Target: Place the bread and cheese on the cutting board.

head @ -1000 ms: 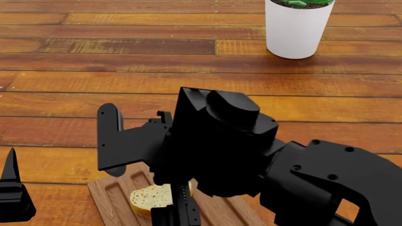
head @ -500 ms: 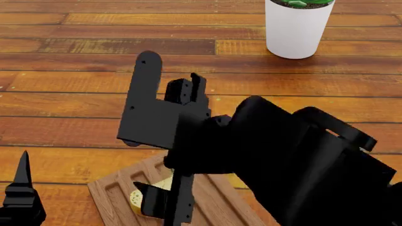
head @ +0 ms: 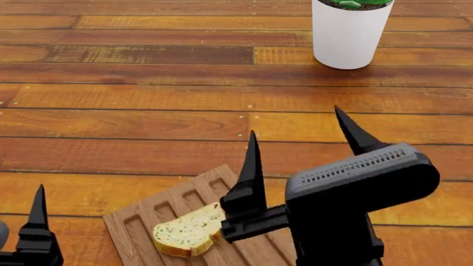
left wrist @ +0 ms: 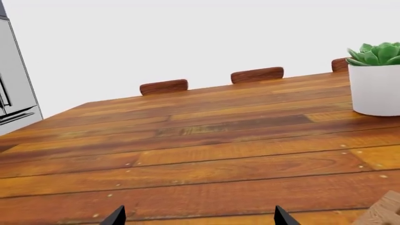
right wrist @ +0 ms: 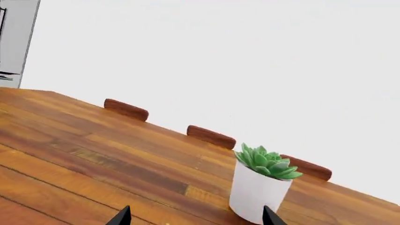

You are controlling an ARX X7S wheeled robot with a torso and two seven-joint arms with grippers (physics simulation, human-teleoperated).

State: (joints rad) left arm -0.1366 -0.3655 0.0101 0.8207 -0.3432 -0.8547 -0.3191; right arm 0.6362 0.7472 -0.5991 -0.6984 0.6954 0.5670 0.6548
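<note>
Bread [head: 189,231] flat on board [head: 140,220]. Cheese not visible. Right gripper [head: 299,152] directly above board, fingers apart, empty; left gripper [head: 35,221] beside board, state indeterminate.

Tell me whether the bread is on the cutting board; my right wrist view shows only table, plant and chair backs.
Observer: Yes. The head view shows the bread lying on the cutting board.
Operator: Is my right gripper holding anything?
Observer: No. The right gripper is open and empty, just right of the slice in the head view.
Operator: And the cheese?
Observer: It shows in no view; the right arm hides part of the board.
</note>
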